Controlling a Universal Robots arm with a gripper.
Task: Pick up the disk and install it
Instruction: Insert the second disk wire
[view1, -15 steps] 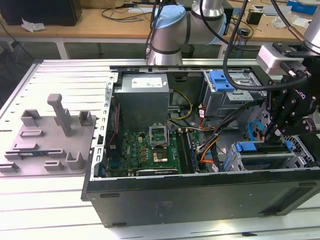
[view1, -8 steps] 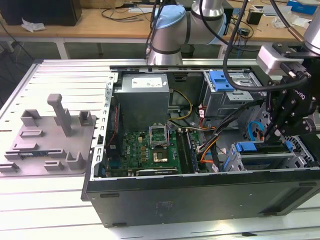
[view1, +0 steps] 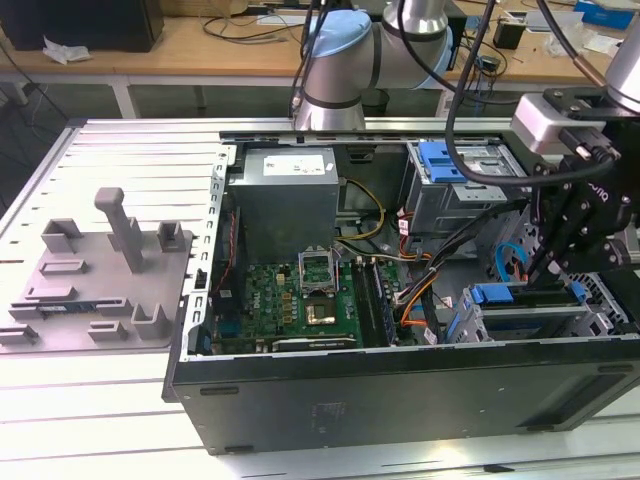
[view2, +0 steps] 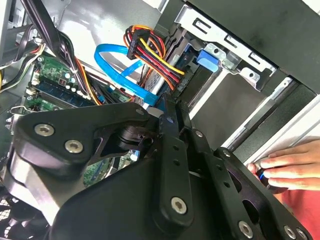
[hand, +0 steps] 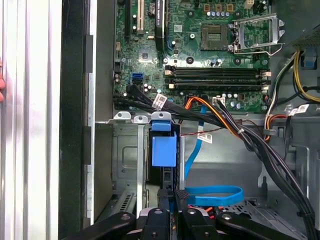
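Observation:
The disk (hand: 164, 150) sits edge-on in a slot of the lower metal drive cage (hand: 125, 155), its bright blue carrier facing out. In the exterior view the disk (view1: 492, 295) lies in the cage at the case's front right corner. My gripper (hand: 176, 194) is at the disk's outer end, its two black fingers (hand: 182, 200) closed on the disk's edge. In the second wrist view the gripper (view2: 167, 107) reaches toward the cage by the blue data cable (view2: 120, 70). In the exterior view the gripper (view1: 535, 270) hangs just above the cage.
A person's hand (view2: 285, 167) holds a small black object beyond the case's outer edge. Cable bundles (hand: 235, 130) cross beside the cage. A blue bracket (view1: 440, 160) tops the upper cage. A grey fixture with posts (view1: 100, 270) lies at the exterior view's left.

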